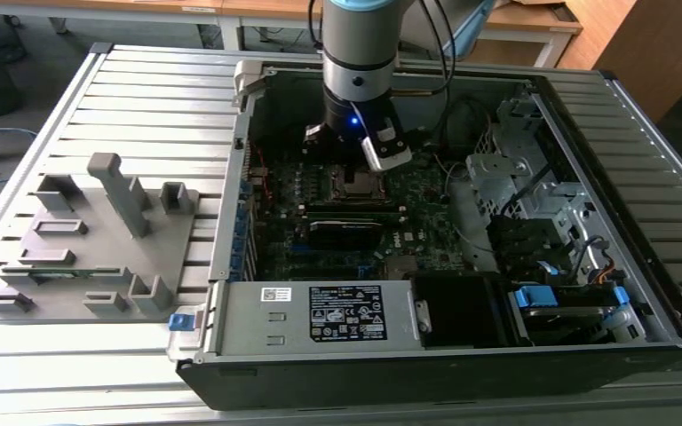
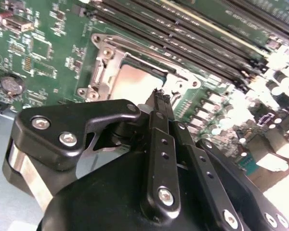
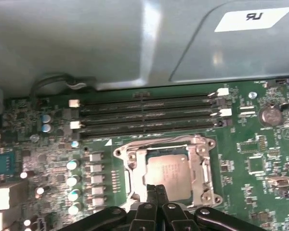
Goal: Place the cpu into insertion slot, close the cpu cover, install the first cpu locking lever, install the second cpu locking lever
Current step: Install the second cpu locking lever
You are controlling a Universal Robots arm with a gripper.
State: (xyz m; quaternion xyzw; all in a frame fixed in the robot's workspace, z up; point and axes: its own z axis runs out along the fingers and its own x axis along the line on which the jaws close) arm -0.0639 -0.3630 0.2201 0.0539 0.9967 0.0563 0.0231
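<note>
With the arm lowered into the open computer case (image 1: pixel 460 355), I see the gripper (image 3: pixel 156 188) poised at the edge of the insertion slot (image 3: pixel 202 168), its fingers (image 2: pixel 160 103) pressed together and holding nothing. The cpu (image 3: pixel 169 174) already lies seated inside that slot, framed by the silver cpu cover (image 3: pixel 135 153), beside the long black memory slots (image 3: pixel 144 118). I judge the cpu light, rigid and fragile, best gripped by its edges; the cover is thin springy metal.
</note>
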